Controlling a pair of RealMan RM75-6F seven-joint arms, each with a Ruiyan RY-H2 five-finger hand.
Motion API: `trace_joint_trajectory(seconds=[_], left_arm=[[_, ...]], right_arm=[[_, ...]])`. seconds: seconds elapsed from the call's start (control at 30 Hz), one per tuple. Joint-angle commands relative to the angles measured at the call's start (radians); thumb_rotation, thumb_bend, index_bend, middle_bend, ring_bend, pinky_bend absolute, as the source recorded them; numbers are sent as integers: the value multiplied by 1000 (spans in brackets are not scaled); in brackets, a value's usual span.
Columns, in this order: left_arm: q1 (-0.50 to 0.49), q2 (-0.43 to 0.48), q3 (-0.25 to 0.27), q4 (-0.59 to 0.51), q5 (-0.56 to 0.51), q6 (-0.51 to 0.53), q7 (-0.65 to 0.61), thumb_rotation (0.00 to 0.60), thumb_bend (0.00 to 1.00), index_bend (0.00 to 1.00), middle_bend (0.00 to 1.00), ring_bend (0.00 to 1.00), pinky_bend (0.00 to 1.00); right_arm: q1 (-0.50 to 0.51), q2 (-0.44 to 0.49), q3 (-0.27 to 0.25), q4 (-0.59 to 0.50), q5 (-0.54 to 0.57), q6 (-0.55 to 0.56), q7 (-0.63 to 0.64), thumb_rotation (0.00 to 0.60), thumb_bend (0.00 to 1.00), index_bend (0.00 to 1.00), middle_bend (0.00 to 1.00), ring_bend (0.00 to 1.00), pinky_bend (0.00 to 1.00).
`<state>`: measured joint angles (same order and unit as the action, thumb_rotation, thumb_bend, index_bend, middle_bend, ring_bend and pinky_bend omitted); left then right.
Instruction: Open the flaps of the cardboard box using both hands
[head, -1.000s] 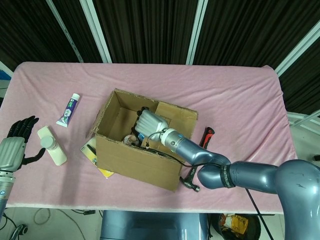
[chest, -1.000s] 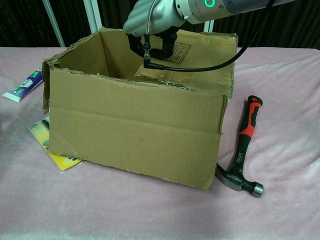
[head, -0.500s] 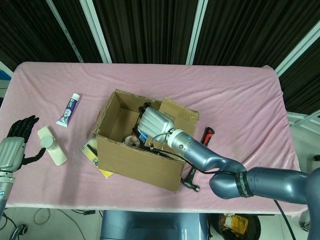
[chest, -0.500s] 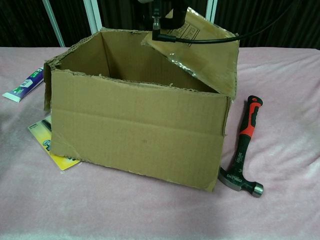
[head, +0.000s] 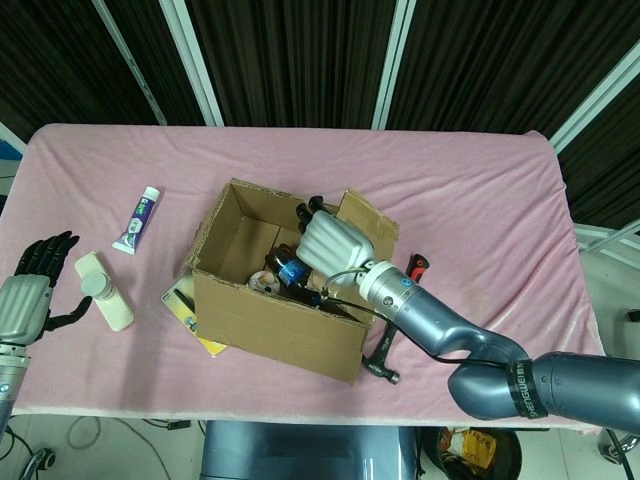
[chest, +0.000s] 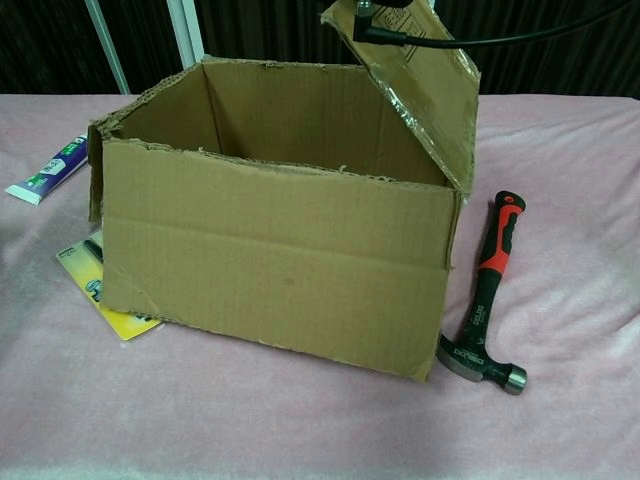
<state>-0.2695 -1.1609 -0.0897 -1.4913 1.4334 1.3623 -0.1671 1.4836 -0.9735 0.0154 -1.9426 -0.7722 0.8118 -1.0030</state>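
The cardboard box (head: 275, 285) is placed near the middle of the pink table (head: 480, 190), with a hammer (chest: 484, 300) just beside its right wall and a yellow packet (chest: 105, 290) partly under its left corner. The step in hand is judged to be the lifting of the right flap (chest: 425, 85), which is seen tilted upward from its hinge, not yet folded outward. The right hand (head: 335, 245) is held over the open top, just beside this flap; its back is turned to the head camera, so it cannot be told whether the fingers are spread or hooked on the flap edge, and in the chest view only a cable is shown at the flap. The left hand (head: 30, 290) is kept well apart from the box, near the table's left edge beside a white bottle (head: 103, 291), with dark fingers (head: 45, 250) spread and nothing held. For the next move, the flap should probably be pushed past upright and outward, and the left hand brought to the box for steadying.
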Motion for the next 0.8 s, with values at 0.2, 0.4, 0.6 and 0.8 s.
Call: trace_joint_trajectory(seconds=[0.2, 0.4, 0.6, 0.8], left_arm=[[0, 1, 0, -1, 0, -5, 5, 600, 284, 16, 29, 0, 29], [1, 2, 1, -4, 1, -9, 11, 600, 285, 16, 29, 0, 29], [3, 4, 0, -7, 1, -9, 14, 600, 285, 16, 29, 0, 29], [4, 5, 0, -9, 0, -11, 16, 600, 285, 16, 28, 0, 29]], right_arm=[[-10, 58, -16, -38, -8, 22, -27, 600, 422, 466, 314, 146, 238], [-26, 101, -30, -68, -18, 37, -42, 600, 412, 419, 304, 141, 238], [-48, 134, -42, -86, -30, 45, -52, 600, 407, 390, 297, 134, 237], [-68, 179, -54, -111, -59, 46, -63, 600, 372, 366, 294, 132, 235]])
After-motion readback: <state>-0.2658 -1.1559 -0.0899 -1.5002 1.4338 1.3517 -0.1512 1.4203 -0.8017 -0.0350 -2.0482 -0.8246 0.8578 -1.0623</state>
